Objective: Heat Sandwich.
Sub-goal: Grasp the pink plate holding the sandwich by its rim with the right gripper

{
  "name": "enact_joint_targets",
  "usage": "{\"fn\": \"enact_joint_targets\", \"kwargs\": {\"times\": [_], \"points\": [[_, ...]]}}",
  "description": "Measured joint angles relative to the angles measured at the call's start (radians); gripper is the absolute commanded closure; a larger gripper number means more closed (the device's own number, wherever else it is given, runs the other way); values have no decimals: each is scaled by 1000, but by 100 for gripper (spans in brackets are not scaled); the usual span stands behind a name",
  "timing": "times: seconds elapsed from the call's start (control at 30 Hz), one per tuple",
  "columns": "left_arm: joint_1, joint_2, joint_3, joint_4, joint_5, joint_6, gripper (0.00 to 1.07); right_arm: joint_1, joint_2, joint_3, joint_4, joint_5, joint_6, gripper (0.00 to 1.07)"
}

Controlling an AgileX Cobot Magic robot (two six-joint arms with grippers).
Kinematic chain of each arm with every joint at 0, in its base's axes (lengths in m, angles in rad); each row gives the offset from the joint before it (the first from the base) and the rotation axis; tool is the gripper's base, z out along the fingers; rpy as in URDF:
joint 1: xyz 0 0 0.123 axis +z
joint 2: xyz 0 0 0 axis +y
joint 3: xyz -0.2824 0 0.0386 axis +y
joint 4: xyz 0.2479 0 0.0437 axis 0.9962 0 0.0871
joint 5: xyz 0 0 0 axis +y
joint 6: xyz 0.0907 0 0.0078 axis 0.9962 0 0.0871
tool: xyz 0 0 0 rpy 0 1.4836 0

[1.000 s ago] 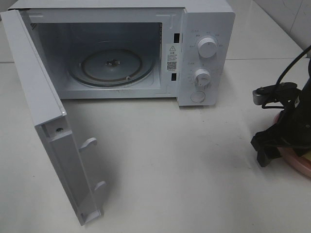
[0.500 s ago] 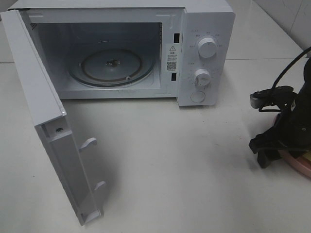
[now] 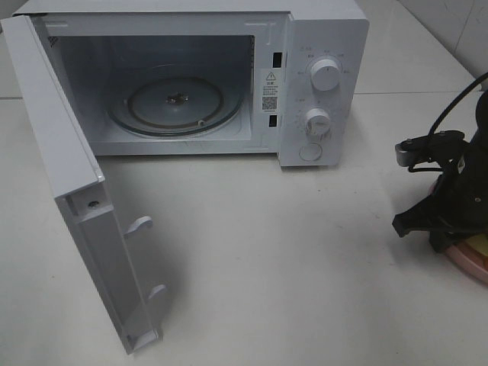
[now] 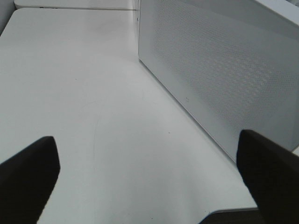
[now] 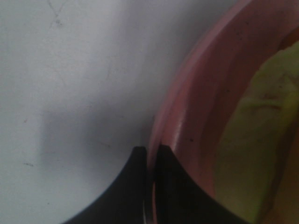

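The sandwich (image 5: 261, 140) lies on a round pink plate (image 5: 196, 93); only its pale yellow-green part shows. My right gripper (image 5: 150, 182) is shut on the plate's rim, one black finger on each side of it. In the exterior high view the plate (image 3: 467, 264) sits at the table's far right edge with a sliver of sandwich (image 3: 479, 242) on it, and the right gripper (image 3: 444, 242) is low at its near-left rim. The left gripper (image 4: 149, 182) is open and holds nothing, hovering over bare table beside the microwave's outer wall (image 4: 224, 70).
A white microwave (image 3: 320, 46) stands at the back with its door (image 3: 84, 198) swung wide open toward the front left. Its glass turntable (image 3: 174, 105) is bare. White tabletop (image 3: 290, 252) stretches between the microwave and the plate.
The right gripper's fingers have closed onto the pink plate's rim, and the arm has shifted slightly up and to the right. The left gripper has not moved.
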Motion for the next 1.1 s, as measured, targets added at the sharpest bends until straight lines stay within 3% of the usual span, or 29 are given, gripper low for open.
{"fn": "enact_joint_targets", "kwargs": {"times": [0.7, 0.87, 1.1], "points": [[0, 0, 0, 0, 0, 0, 9, 0, 0, 0, -3, 2, 14, 107], [0, 0, 0, 0, 0, 0, 9, 27, 0, 0, -20, 13, 18, 107], [0, 0, 0, 0, 0, 0, 9, 126, 0, 0, -136, 70, 143, 107]]}}
